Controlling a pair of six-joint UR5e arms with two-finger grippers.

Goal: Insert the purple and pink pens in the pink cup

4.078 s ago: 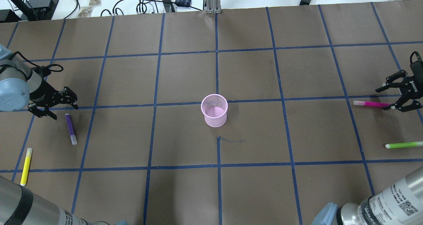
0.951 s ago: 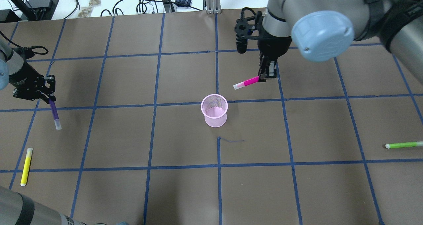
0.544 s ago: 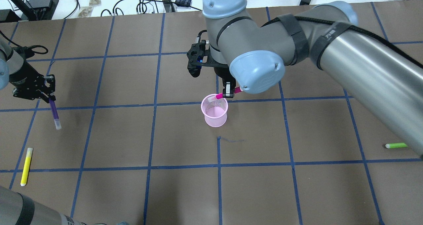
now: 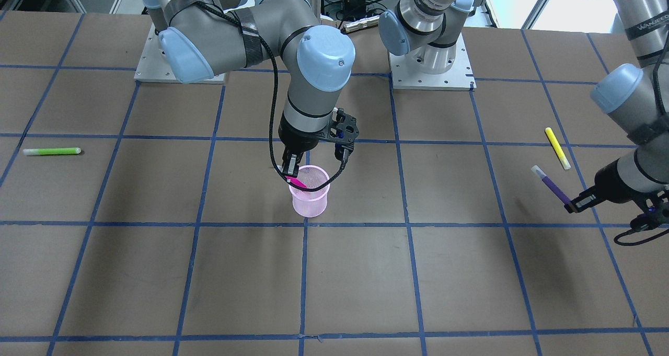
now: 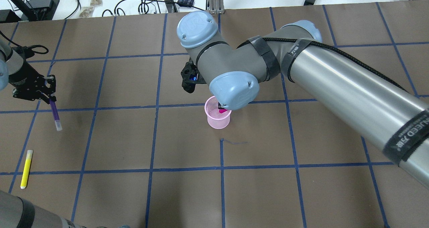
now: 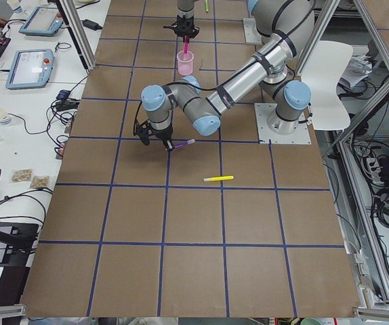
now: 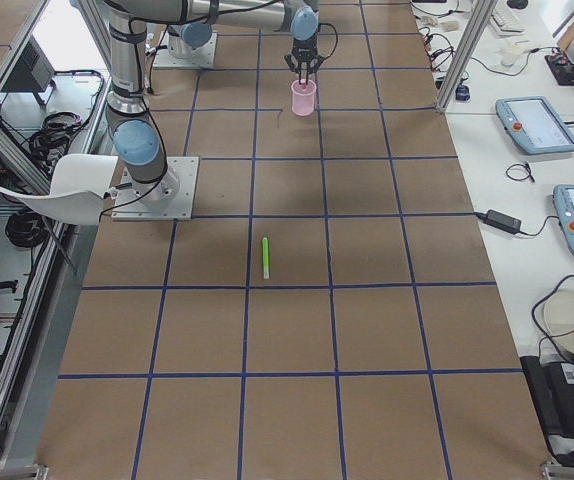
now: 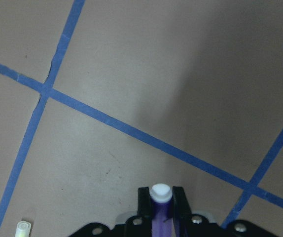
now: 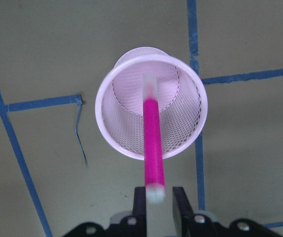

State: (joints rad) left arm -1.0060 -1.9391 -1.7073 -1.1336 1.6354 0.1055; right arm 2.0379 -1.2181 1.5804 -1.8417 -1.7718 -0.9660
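The pink mesh cup stands upright at mid-table, also seen in the front view. My right gripper is right above its rim, opening around the pink pen. In the right wrist view the pink pen slants down from the gripper, its white tip inside the cup. In the overhead view the wrist hides this gripper; a bit of the pink pen shows. My left gripper is far off at the table's left, shut on the purple pen, held above the table.
A yellow pen lies near the left gripper, and its tip shows in the left wrist view. A green pen lies on the robot's right side of the table. The right arm's long links span the right half of the overhead view.
The right gripper picked up the pink pen, carried it to the cup and lowered its tip inside. The left gripper picked up the purple pen and has held still for the last second.
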